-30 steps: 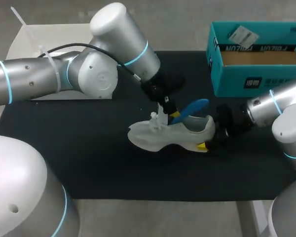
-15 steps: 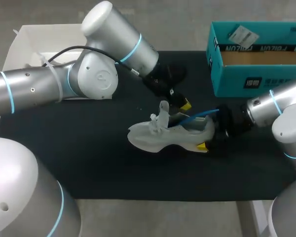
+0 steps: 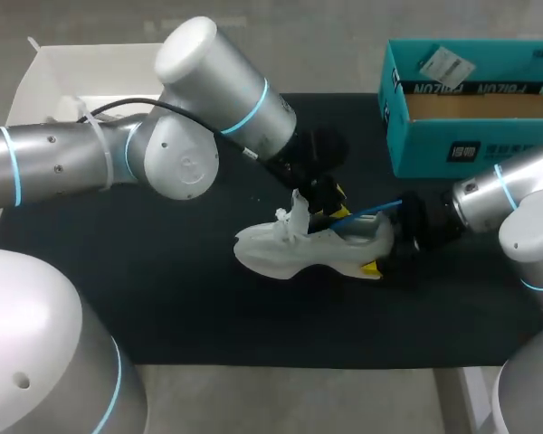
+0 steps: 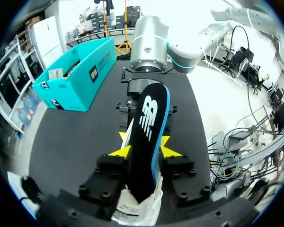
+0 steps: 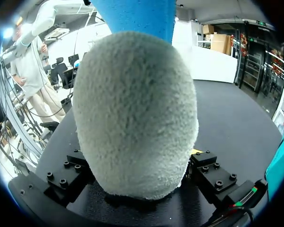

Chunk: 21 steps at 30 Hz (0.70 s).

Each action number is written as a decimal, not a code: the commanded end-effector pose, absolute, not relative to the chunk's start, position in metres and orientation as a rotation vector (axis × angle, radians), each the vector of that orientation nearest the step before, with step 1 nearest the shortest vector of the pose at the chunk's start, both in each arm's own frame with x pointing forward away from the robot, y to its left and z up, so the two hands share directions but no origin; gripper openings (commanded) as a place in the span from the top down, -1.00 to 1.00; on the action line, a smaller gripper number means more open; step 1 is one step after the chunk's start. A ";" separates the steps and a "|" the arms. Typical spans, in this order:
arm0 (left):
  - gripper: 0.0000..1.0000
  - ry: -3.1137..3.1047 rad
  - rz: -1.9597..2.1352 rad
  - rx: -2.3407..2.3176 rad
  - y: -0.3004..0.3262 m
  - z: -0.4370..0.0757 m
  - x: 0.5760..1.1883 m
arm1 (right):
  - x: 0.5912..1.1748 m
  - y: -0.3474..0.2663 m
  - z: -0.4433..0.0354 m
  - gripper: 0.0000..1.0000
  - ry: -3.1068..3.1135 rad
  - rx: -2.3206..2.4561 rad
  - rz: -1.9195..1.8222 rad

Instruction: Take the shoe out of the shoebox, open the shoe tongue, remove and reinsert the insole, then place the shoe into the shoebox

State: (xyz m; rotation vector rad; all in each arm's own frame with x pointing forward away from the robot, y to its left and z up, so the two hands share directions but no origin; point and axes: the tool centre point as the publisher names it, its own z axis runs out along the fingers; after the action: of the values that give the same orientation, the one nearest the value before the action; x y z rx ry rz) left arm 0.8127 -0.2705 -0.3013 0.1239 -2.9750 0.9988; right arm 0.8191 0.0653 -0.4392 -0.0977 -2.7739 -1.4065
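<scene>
My left gripper point(image 4: 144, 152) is clamped on the insole point(image 4: 149, 124), one yellow tip pressing each long edge. The black-topped, blue-edged insole juts out ahead of my fingers, its near end down by the mouth of the white shoe point(image 3: 290, 255). My right gripper point(image 5: 138, 177) is closed on the shoe's heel, and that fuzzy heel bulges up between the two finger blocks. The shoe sits around the middle of the black mat point(image 3: 163, 289), toe toward the left edge, tongue standing up just beside my left fingers. The teal shoebox point(image 3: 434, 149) sits open at the mat's far right corner, apart from the shoe. A white tray point(image 3: 45, 81) lies at the far left corner
</scene>
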 end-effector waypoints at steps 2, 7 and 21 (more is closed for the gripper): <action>-0.87 -3.008 1.086 0.139 -0.262 -0.310 0.800 | 0.817 0.066 -0.447 1.00 -2.776 -0.099 -1.404; -0.86 -3.035 1.127 0.140 -0.266 -0.314 0.796 | 0.817 0.066 -0.447 1.00 -2.776 -0.099 -1.404; -0.24 -3.063 1.121 0.168 -0.284 -0.325 0.815 | 0.817 0.066 -0.447 1.00 -2.776 -0.099 -1.404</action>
State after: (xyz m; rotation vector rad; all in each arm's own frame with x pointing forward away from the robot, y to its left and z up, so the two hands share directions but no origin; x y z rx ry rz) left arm 0.8096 -0.2749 -0.3196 0.1706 -3.0628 1.1290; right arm 0.8191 0.0652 -0.4393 -0.0978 -2.7740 -1.4065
